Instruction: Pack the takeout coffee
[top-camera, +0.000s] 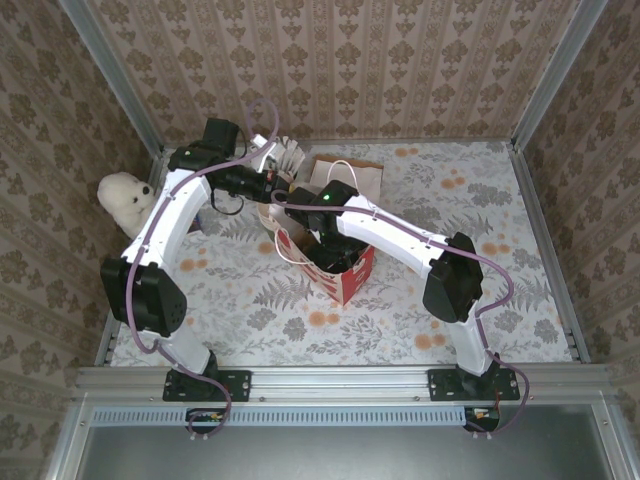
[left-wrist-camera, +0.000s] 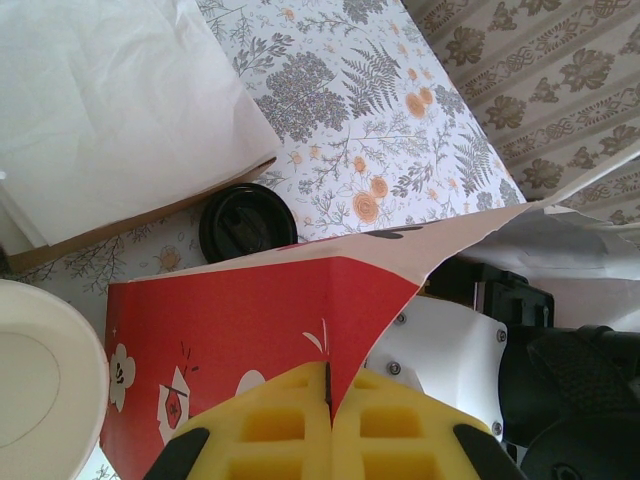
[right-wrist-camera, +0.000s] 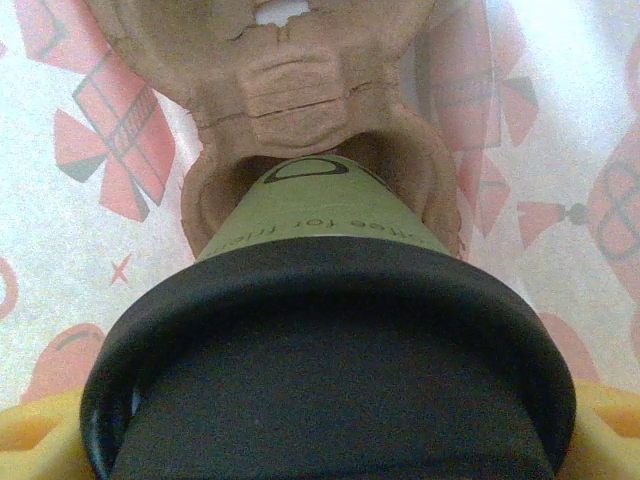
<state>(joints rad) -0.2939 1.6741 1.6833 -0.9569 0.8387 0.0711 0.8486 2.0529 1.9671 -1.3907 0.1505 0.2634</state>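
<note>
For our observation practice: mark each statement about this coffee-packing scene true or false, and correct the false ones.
1. The left gripper has its jaws shut on the red bag's edge. True.
2. The takeout coffee has a white lid. False: the lid is black.
3. The coffee's base sits in a brown pulp carrier. True.
4. The white teddy bear lies inside the bag. False: it sits outside, by the left wall.
</note>
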